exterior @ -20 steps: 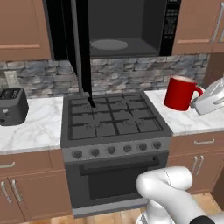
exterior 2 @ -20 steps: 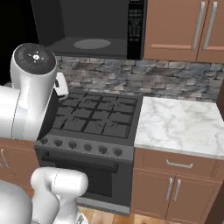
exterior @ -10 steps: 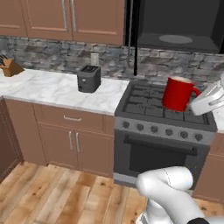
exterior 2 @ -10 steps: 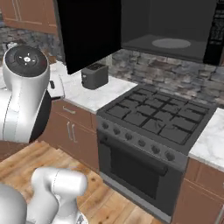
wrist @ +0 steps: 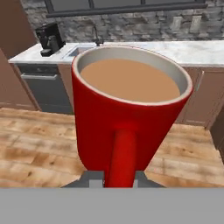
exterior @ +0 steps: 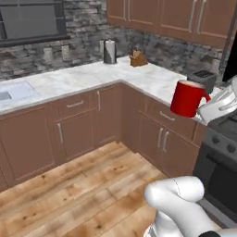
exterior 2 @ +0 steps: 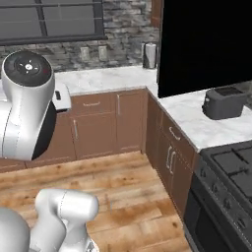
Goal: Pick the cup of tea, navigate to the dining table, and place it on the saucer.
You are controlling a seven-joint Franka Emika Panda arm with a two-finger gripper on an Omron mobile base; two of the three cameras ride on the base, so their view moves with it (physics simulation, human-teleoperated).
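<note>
The cup of tea (exterior: 187, 98) is a glossy red mug held in the air at the right of the left base view, upright, its handle turned toward my hand. My gripper (exterior: 206, 102) is shut on that handle. In the hand view the cup of tea (wrist: 127, 118) looms close, brown liquid level under its pale rim. There its handle runs down between the fingertips (wrist: 92, 178) of the gripper (wrist: 118, 177). The dining table and the saucer are out of view.
An L-shaped marble counter (exterior: 97, 74) over wooden cabinets wraps the corner, with a sink (exterior: 8, 94), a metal canister (exterior: 109, 51) and a knife block (exterior: 137, 58). A toaster (exterior 2: 224, 102) and the stove (exterior 2: 231, 172) lie to the right. Wood floor (exterior: 88, 185) stretches ahead. A black open microwave door (exterior 2: 206, 44) hangs above.
The whole picture has swung left: the base has turned away from the stove toward the counter corner and the window. The cup stays in the gripper's hold.
</note>
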